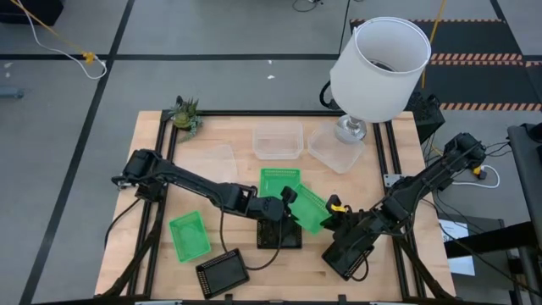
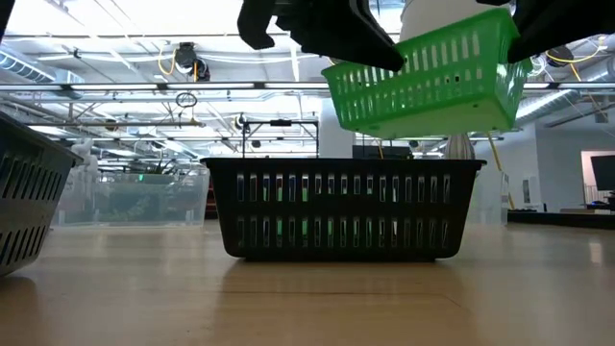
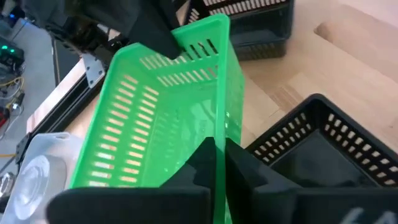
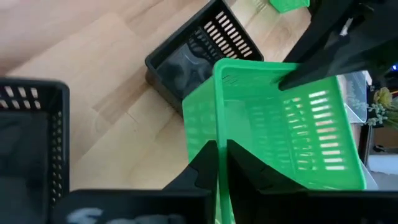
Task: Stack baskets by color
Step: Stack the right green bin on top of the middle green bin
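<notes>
A bright green basket point(image 1: 311, 209) hangs in the air between both grippers. My left gripper point(image 1: 289, 197) is shut on its left end and my right gripper point(image 1: 337, 208) on its right end. In the low view the basket point(image 2: 428, 82) is tilted above a black basket point(image 2: 341, 207) that stands on the table. A second green basket point(image 1: 278, 180) rests on the table just behind, and a third point(image 1: 189, 235) lies near the front left. Another black basket point(image 1: 222, 271) sits at the near edge. My left gripper pinches the green basket's wall at its rim point(image 3: 219, 127), one finger inside and one outside. The fingers come slanting down from the table's left. The basket is lifted clear and tilted. My right gripper pinches the rim of the wall point(image 4: 217, 127) at the opposite end, one finger inside and one outside. The fingers slant down from the table's right. The basket stretches away from them toward the left gripper point(image 4: 305, 71).
Three clear baskets point(image 1: 278, 140) point(image 1: 334, 150) point(image 1: 212, 158) lie across the far half of the table. A big white lampshade point(image 1: 379, 68) on its stand rises at the far right. A small plant point(image 1: 185, 114) sits at the far left corner. A black basket point(image 4: 31, 149) lies beside my right gripper.
</notes>
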`<state>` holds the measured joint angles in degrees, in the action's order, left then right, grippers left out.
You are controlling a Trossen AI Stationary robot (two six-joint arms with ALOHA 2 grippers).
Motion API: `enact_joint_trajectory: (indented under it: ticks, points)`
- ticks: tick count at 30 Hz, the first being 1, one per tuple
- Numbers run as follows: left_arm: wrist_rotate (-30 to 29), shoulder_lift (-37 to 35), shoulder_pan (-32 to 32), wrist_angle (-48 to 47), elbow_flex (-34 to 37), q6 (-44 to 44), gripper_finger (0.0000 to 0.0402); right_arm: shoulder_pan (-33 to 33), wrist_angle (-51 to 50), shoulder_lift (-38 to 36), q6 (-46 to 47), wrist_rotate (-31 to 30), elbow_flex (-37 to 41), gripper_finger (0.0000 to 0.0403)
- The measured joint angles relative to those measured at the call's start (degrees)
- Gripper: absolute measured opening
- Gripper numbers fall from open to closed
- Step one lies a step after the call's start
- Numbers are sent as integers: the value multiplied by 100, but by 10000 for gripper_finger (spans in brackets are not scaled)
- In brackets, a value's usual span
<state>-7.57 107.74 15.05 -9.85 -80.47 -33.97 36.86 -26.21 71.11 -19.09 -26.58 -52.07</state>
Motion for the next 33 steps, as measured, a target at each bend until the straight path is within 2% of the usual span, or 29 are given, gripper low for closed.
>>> enact_joint_trajectory:
  ticks: [5, 11, 16, 20, 25, 30, 33]
  points:
    - [-169, 0, -3, -33, 4, 60, 20, 0, 330, -2, 258, -158, 2, 65]
    - [-646, -44, -17, -125, 7, 291, 9, 9, 804, -50, 823, -1027, 9, 134]
    - [-992, -194, -39, -377, 10, 680, 15, -4, 965, -264, 1284, -1171, -2, 174]
    - [-1089, -477, -77, -717, 4, 1096, 8, 1, 1139, -440, 1475, -1261, -2, 184]
    - [-1090, -707, -105, -1221, 12, 1633, 18, 9, 1293, -745, 1641, -1284, -3, 185]
    - [-1106, -841, -141, -1605, 10, 2063, 8, 53, 1165, -1019, 2082, -1280, -4, 185]
    - [-1097, -870, -192, -1843, 7, 2384, 18, 111, 1013, -1140, 2290, -1280, -3, 185]
